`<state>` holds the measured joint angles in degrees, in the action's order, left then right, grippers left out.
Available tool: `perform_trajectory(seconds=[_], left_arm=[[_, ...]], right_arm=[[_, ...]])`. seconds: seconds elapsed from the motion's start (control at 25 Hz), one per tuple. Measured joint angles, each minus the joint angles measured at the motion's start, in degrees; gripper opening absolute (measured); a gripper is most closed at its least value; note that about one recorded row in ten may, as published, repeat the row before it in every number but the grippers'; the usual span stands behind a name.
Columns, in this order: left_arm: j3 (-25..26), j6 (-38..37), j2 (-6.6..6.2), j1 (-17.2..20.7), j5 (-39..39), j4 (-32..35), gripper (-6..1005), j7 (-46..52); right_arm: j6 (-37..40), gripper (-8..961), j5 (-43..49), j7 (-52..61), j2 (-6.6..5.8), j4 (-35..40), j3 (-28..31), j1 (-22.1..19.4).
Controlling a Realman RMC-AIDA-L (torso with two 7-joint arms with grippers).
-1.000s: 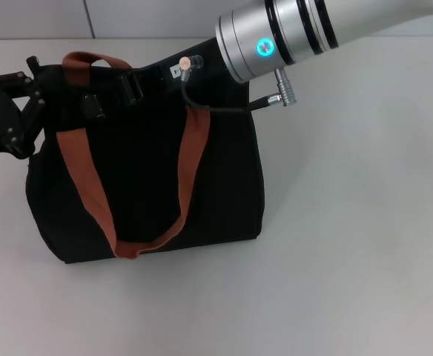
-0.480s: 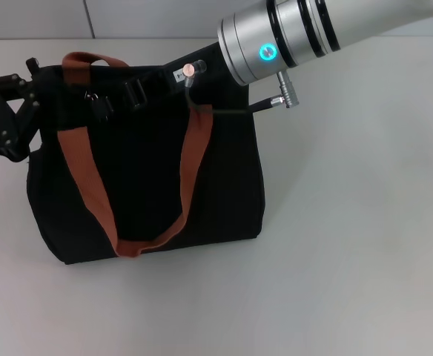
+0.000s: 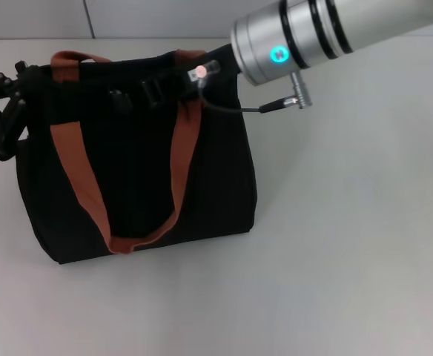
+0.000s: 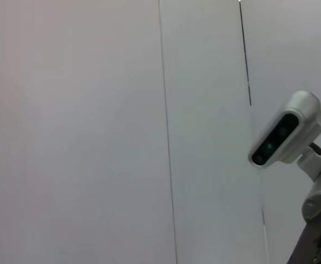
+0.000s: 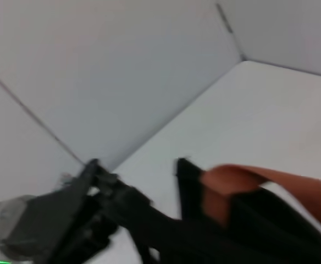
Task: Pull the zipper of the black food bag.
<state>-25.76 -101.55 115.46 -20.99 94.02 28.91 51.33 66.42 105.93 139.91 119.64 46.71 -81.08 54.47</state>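
The black food bag (image 3: 139,178) stands at the left of the white table, one rust-brown strap handle (image 3: 75,170) hanging down its front. My left gripper (image 3: 10,96) is at the bag's upper left corner and is shut on the fabric there. My right gripper (image 3: 136,93) reaches in from the upper right and lies along the bag's top edge. The zipper is hidden among the black parts there. The right wrist view shows the bag's end (image 5: 248,231), a strap (image 5: 243,181) and my left gripper (image 5: 97,176) at that end.
The white table (image 3: 350,237) stretches to the right of and in front of the bag. A grey wall runs along the back. A cable (image 3: 235,110) hangs from my right wrist over the bag's right top corner. The left wrist view shows only wall panels and my right wrist camera (image 4: 284,137).
My right arm has moved right and slightly to the front along the bag's top. The bag has shifted left and its top has lifted and straightened. My left gripper has moved left with the bag's corner.
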Motion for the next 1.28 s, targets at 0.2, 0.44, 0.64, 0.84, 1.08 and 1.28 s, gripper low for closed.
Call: perform_trajectory(seconds=[0.2,0.44,0.64,0.84,1.08,1.28], left_arm=[[0.02,0.14,-0.07,-0.01,-0.07,0.00,55,0.00],[0.07,0.20,-0.11,0.01,-0.14,0.01,57,0.00],[0.10,0.30,-0.21,0.01,-0.19,0.01,58,0.00],[0.11,0.40,-0.20,-0.10,-0.21,-0.64,60,-0.01],[0.05,0.38,0.07,-0.03,-0.26,-0.67,62,-0.02],[-0.03,0.26,0.08,-0.01,-0.25,-0.71,63,-0.04]], right_arm=[[0.50,0,5.30,5.82,0.02,10.33,-0.02,-6.91],[2.39,0,8.86,9.41,-0.01,24.17,1.36,-18.22],[3.76,1,4.46,6.07,0.06,25.08,2.81,-20.69],[7.13,57,-14.03,-12.19,-0.23,17.38,7.90,-23.99],[22.81,148,-31.11,-41.56,-0.61,2.20,14.50,-25.43],[36.74,327,-28.36,-61.51,-2.80,-10.96,17.31,-24.53]])
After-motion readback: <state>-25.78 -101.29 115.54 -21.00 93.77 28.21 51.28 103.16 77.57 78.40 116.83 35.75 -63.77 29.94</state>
